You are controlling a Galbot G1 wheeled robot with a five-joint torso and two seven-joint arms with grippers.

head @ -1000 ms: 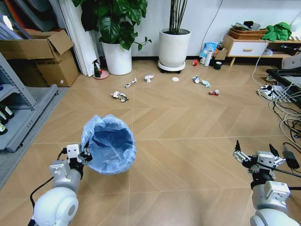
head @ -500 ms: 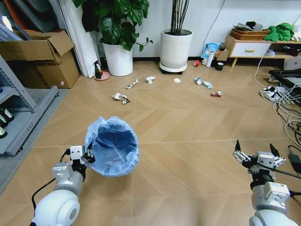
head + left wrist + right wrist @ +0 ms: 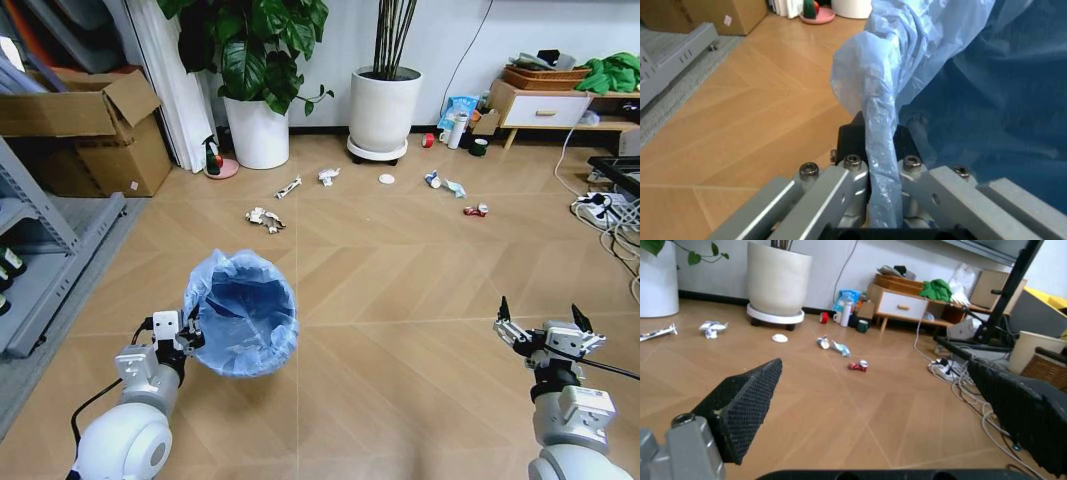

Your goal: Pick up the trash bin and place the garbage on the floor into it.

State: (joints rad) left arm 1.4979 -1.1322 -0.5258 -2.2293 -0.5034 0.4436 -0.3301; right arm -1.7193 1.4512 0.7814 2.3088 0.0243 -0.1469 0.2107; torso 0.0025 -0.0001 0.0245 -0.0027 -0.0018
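At lower left of the head view the left gripper [image 3: 190, 335] is clamped on the rim of the bin [image 3: 240, 312] and holds it above the floor, the right gripper [image 3: 541, 325] hangs open at lower right, and the garbage [image 3: 262, 216] lies scattered near the plant pots [image 3: 384, 110] at the top.

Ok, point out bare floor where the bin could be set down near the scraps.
Free: the wood floor between the trash bin in the left gripper and the crumpled paper; also ahead of the open right gripper. Crowded: the scrap row before the white pot, and the cables at right.
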